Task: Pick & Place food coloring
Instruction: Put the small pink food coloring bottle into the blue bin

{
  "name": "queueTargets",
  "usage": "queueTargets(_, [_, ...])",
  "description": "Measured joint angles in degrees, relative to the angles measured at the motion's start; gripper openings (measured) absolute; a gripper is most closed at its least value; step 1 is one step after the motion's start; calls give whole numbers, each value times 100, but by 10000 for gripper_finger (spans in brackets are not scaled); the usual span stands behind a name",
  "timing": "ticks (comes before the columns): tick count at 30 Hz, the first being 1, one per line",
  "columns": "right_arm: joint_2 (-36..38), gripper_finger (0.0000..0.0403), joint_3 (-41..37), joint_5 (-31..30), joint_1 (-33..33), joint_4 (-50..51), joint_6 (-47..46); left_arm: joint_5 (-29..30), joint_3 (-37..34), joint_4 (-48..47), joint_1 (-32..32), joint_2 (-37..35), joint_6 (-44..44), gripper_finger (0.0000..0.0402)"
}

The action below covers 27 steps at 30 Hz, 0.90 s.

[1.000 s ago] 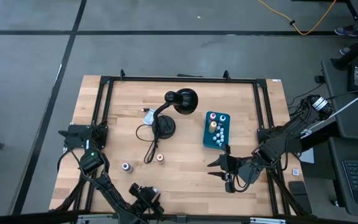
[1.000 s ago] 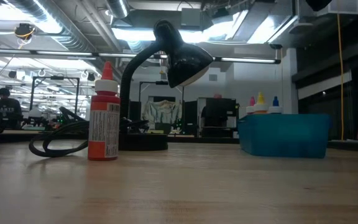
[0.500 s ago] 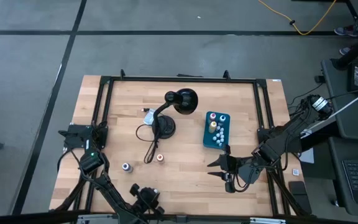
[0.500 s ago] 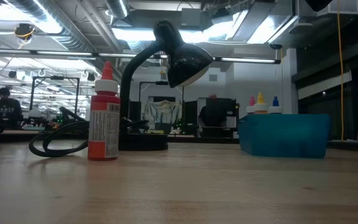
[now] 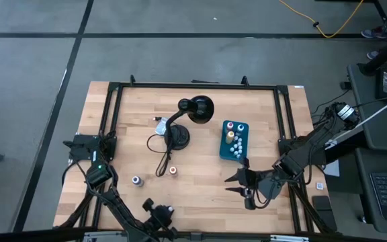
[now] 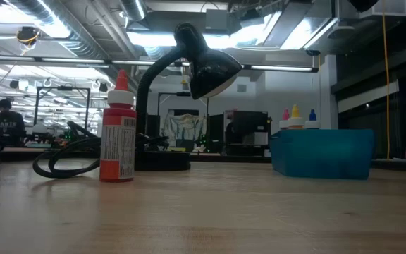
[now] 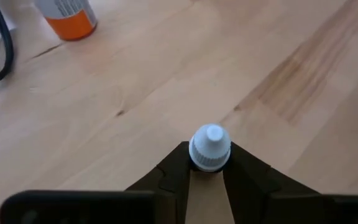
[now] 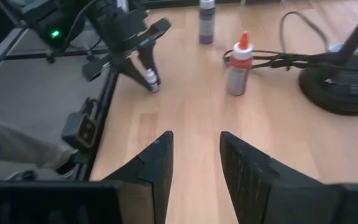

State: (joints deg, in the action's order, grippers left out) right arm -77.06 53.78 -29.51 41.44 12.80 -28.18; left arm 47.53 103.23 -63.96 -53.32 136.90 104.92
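My left gripper (image 5: 161,212) is near the table's front edge, left of the middle, shut on a tiny white-capped food coloring bottle (image 7: 210,147). The right wrist view shows this bottle (image 8: 151,79) too. An orange-red bottle (image 5: 173,171) and a purplish one (image 5: 136,180) stand on their bases farther in. The teal box (image 5: 234,140) holds several more bottles. My right gripper (image 5: 237,185) hovers open near the box, with nothing between its fingers. My left gripper pinches the small bottle just below its white cap (image 7: 210,163) between the two fingertips (image 7: 176,168). The fingers slant down at it from the table's near left side. The bottle stays upright, its base (image 8: 154,89) on the wood.
A black desk lamp (image 5: 193,111) with its base (image 5: 177,138) and a loose cord stands mid-table, behind the two free bottles. Black rails frame the table's edges. Bare wood lies between the two grippers.
My left gripper has stayed in place near the front edge, rolled its wrist a little and shut on the small white-capped bottle. The bottle remains standing where it was.
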Motion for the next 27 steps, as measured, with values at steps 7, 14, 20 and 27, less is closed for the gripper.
queueTargets(7, [0, 133, 0, 715, 5, -115, 103, -151, 525, -32, 62, -2, -1096, 72])
queueTargets(14, [-7, 143, 0, 802, 5, -823, 624, -232, 1739, -47, 308, -11, -2907, 77])
queueTargets(20, [-33, 203, 0, 650, 3, -1373, 757, -544, 2902, -50, 610, -20, -4490, 74])
queueTargets(27, [-98, 237, 0, 50, 204, -1724, 744, -709, 3026, 142, 1041, -494, -5649, 73])
